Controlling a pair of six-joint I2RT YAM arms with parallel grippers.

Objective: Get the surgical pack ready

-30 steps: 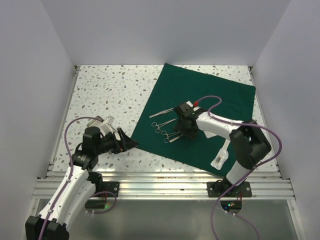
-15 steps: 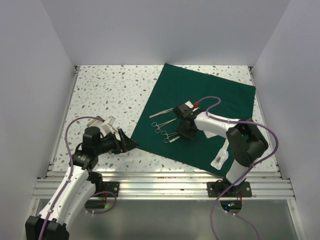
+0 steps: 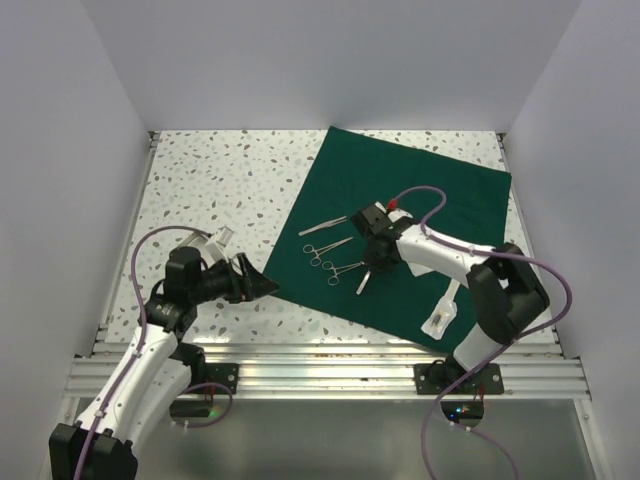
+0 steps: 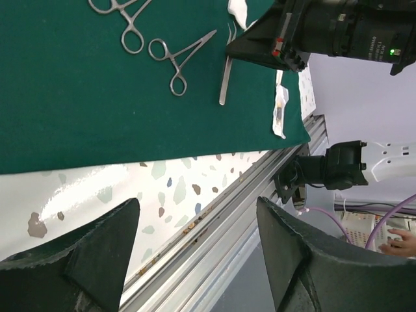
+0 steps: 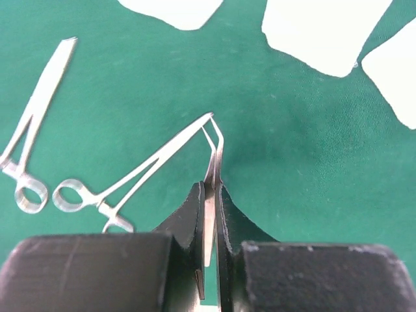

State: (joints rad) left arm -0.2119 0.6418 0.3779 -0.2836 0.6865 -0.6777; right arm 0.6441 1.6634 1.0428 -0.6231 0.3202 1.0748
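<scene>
The dark green drape (image 3: pixel 420 200) lies spread flat on the right half of the speckled table (image 3: pixel 210 190), with gauze pads (image 5: pixel 325 29) and steel instruments on it. The left gripper (image 3: pixel 262 287) hangs released, jaws wide, over bare table just off the drape's near-left edge. The right gripper (image 5: pixel 211 195), mid-drape and much the lower arm, is clenched on slim tweezers (image 5: pixel 213 153). Their long axis runs in line with the fingers, roughly near to far, tips just beside a ring-handled clamp (image 5: pixel 146 166) to the left.
</scene>
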